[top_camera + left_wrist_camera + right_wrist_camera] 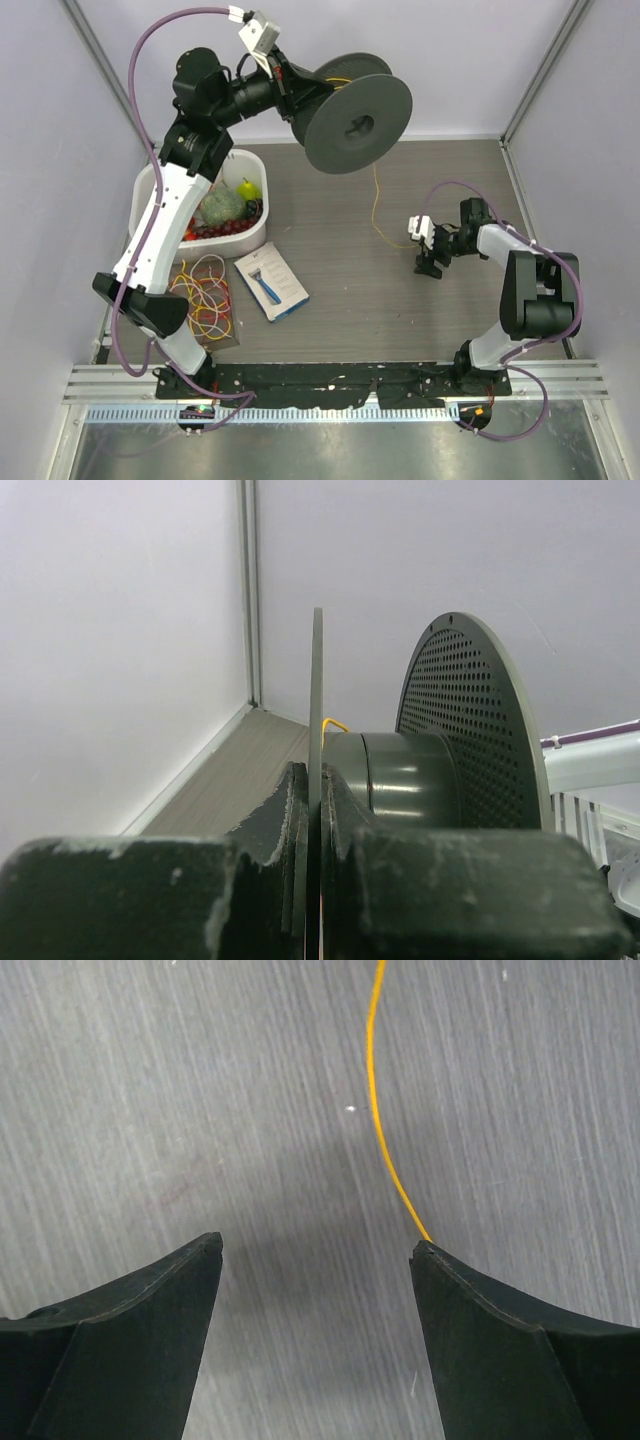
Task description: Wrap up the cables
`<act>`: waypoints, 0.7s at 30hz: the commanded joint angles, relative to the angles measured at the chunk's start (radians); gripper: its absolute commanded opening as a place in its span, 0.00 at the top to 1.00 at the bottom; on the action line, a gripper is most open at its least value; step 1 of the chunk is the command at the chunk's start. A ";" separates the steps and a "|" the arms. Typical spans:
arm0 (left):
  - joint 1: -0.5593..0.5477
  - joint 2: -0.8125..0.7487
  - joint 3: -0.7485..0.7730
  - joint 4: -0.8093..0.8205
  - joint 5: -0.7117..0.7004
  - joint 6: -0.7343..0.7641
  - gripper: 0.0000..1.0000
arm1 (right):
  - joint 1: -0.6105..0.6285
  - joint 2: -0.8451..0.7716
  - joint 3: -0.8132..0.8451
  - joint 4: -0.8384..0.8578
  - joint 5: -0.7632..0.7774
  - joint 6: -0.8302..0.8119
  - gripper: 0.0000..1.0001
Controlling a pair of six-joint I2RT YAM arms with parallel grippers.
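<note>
The yellow wire (372,1080) slips behind one finger (520,1350) of the right claw (318,1260), so its end is hidden. The left claw (312,776) covers the lower rim of the spool (470,730).

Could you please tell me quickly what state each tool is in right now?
Left tool: closed on the spool.
Right tool: open, holding nothing.

Robotics lab test cell: plain white panel walls (450,60) in aluminium framing (541,72) enclose a grey counter (350,300). The left arm (165,215) and right arm (530,290) bolt to a black base plate (330,378).
</note>
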 commanded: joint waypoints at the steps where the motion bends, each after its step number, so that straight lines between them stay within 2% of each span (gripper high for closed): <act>1: 0.003 -0.002 0.076 0.039 0.004 -0.025 1.00 | 0.017 0.029 0.027 0.155 -0.049 0.058 0.20; 9: 0.003 0.013 0.117 0.038 0.009 -0.042 1.00 | 0.060 0.121 0.087 0.249 -0.052 0.087 0.20; 14: 0.002 0.016 0.136 0.033 0.009 -0.039 1.00 | 0.126 0.201 0.185 0.151 -0.048 0.035 0.21; 18: 0.003 0.013 0.136 0.027 0.006 -0.033 1.00 | 0.155 0.256 0.245 0.096 -0.023 0.023 0.31; 21: 0.003 0.013 0.136 0.021 -0.002 -0.025 1.00 | 0.162 0.273 0.279 0.034 -0.017 -0.025 0.45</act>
